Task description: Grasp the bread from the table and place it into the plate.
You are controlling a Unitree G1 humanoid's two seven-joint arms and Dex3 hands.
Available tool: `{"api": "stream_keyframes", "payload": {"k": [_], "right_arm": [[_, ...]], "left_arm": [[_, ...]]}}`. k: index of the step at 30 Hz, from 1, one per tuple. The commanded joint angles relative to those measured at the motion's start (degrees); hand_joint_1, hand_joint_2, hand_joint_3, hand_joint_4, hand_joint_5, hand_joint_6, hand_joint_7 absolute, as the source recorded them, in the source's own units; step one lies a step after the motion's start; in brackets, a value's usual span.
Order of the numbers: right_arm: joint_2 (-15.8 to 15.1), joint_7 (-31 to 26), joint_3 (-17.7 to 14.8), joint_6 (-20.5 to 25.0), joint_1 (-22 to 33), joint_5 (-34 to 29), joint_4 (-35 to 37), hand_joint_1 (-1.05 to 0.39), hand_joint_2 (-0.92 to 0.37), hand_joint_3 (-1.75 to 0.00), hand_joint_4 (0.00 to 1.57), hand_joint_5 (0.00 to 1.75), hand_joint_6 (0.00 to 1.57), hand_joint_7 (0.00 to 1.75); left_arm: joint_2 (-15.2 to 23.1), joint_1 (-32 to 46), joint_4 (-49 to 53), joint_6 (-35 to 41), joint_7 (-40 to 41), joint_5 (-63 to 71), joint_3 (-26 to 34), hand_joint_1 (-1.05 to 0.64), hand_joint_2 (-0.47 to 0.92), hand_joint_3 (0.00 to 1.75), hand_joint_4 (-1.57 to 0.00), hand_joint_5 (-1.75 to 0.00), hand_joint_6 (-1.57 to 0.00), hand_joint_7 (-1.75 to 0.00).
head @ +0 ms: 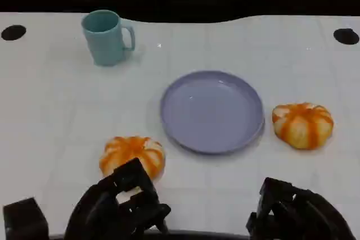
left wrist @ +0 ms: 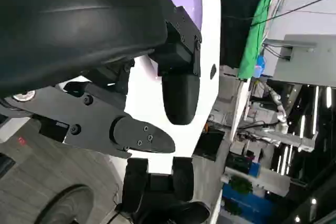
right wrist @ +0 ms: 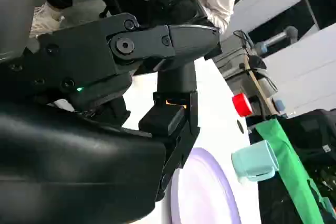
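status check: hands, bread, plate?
Left hand nearly closed, just short of the left bread, no grip. Right hand nearly closed, idle. Plate bare, second bread to its right. Mug well clear.

You are looking at a robotics lab or test bay: beyond the white table [head: 50, 111], the wrist views show a green cloth screen [left wrist: 257, 24], grey equipment racks [left wrist: 302, 56] with trailing cables, ceiling strip lights, and a red emergency-stop button [right wrist: 241, 104] beside metal gear.
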Motion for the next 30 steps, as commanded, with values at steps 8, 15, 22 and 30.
{"api": "stream_keyframes", "payload": {"k": [8,15,22,30], "right_arm": [[-0.47,0.08,-0.55,-0.25,-0.30,0.47,-0.15,-0.71,-0.92,-0.26,0.85,1.60,0.77,1.34],[-0.49,0.02,-0.53,-0.15,-0.28,0.33,-0.19,-0.71,-0.92,-0.26,0.86,1.60,0.77,1.35],[-0.18,-0.11,-0.42,0.02,-0.18,0.48,-0.30,-0.71,-0.92,-0.25,0.86,1.61,0.78,1.35],[0.30,0.20,0.05,-1.12,-0.61,-0.19,0.57,-0.70,-0.92,-0.26,0.85,1.60,0.76,1.34]], "left_arm": [[0.31,-0.43,0.69,-0.76,-0.38,0.16,0.71,-0.27,0.79,0.19,-0.67,-1.75,-0.49,-1.75],[0.25,-0.29,0.61,-0.90,-0.19,0.49,0.53,-0.29,0.78,0.21,-0.67,-1.75,-0.49,-1.75],[0.32,-0.26,0.77,-1.20,-0.75,0.13,0.70,-0.28,0.78,0.22,-0.68,-1.75,-0.49,-1.75],[0.04,-0.79,0.77,-7.17,1.67,3.65,1.37,-0.37,0.84,0.16,-0.45,-1.75,-0.38,-1.56]]}}
